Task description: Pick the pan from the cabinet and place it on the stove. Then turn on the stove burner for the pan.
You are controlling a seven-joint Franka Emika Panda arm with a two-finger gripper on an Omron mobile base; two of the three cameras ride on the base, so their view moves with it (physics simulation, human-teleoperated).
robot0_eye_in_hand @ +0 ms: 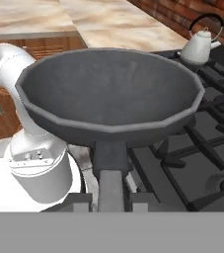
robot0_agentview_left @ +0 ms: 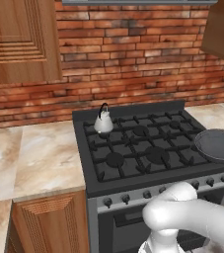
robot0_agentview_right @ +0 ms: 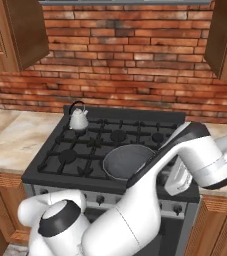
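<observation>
The dark grey pan is level, its handle running back between my finger tips. My gripper is shut on that handle. From the base the pan sits over the front right part of the black stove, seemingly just above the grates. My hand is to the right of the pan at the stove's front edge. A wooden cabinet hangs at the upper left, and a cabinet door stands at the upper right.
A small silver kettle stands on the back left burner. A row of dark knobs runs along the stove front. Marble counters flank the stove, and a brick wall rises behind.
</observation>
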